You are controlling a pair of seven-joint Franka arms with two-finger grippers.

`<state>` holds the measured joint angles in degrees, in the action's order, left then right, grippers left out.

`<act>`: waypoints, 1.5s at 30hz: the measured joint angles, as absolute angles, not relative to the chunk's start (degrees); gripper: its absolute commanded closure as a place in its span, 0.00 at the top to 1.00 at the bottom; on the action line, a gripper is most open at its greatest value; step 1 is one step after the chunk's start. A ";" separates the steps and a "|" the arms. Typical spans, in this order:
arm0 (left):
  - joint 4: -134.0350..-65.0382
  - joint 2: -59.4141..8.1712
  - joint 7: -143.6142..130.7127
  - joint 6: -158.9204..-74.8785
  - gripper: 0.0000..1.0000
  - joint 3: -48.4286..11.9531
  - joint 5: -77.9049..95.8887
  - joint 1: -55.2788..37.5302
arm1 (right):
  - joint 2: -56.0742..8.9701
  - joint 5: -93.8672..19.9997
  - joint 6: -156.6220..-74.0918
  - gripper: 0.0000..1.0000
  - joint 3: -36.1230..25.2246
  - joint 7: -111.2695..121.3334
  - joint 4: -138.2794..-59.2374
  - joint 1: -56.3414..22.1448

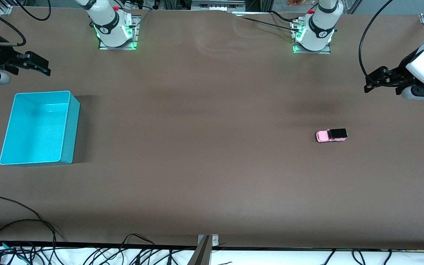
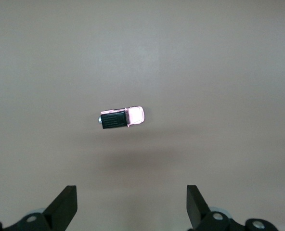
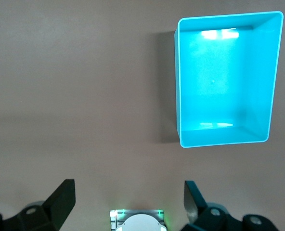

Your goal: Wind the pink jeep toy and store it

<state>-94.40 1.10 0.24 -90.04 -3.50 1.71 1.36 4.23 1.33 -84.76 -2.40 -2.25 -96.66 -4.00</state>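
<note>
The pink jeep toy (image 1: 331, 135) sits on its wheels on the brown table (image 1: 204, 147), at the centre right of the front view, toward my left arm's end; the turquoise bin (image 1: 66, 129) stands empty at the centre left, well apart from it; my left gripper (image 1: 372, 84) hangs at the right edge of that view, fingers spread wide and holding nothing; my right gripper (image 1: 44, 68) waits at the upper left, above the bin, also spread and empty; I judge the jeep light, rigid and smooth-sided, likely to skate on its wheels if nudged; I would pinch it across the flat body sides, midway along, clear of the wheels.
</note>
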 measured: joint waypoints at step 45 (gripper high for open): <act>-91.48 0.99 0.23 -89.83 1.00 -3.31 1.71 2.71 | 4.20 1.33 -84.76 1.00 -2.37 -2.27 -96.23 -4.01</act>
